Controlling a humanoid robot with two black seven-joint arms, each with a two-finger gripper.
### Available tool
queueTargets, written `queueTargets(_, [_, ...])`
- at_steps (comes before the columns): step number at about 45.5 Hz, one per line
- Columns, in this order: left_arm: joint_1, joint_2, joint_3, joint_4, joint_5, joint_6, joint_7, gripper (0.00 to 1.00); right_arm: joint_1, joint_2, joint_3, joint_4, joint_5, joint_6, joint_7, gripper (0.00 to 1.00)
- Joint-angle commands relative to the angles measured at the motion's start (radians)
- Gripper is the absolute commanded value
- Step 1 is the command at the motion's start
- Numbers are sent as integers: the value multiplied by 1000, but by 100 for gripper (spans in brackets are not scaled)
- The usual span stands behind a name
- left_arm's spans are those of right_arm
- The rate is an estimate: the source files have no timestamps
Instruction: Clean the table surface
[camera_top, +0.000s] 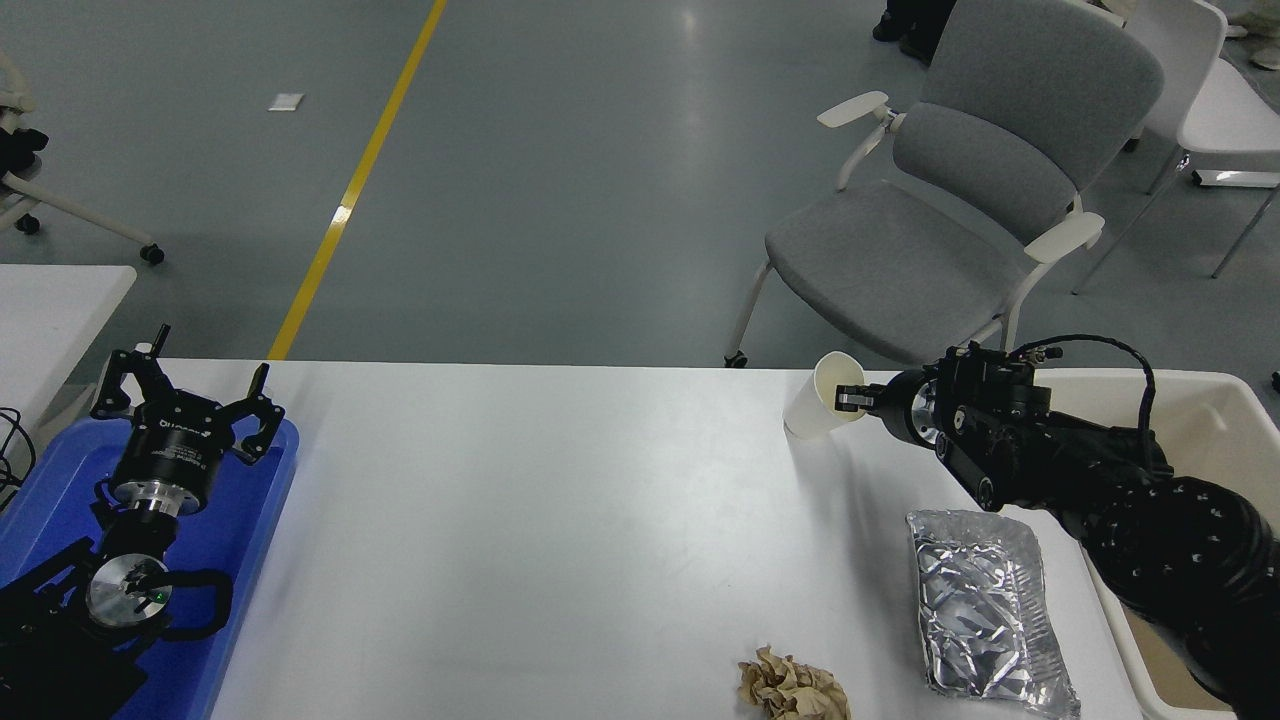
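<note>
Bright, even overhead light leaves glare on the grey floor (690, 20) and soft shadows; the picture is sharp.

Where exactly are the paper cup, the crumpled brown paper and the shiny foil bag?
paper cup (812, 408), head view, on its white side wall
crumpled brown paper (792, 686), head view, on its middle
foil bag (985, 612), head view, on its creased centre

Table surface (560, 520): big matte white rect. top w/ rounded corners, flat, spreading left of and below the right jaws. Paper cup, foil bag & crumpled brown paper on its right part.
</note>
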Motion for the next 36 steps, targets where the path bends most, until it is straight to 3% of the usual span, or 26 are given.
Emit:
queueTargets(1, [-1,0,0,0,0,0,0,100,11,0,6,0,3,2,29,0])
queueTargets(25, [1,0,0,0,0,0,0,100,105,0,19,46,144,123,90,0])
queueTargets(36, [1,0,0,0,0,0,0,100,205,-178,64,178,202,170,90,0])
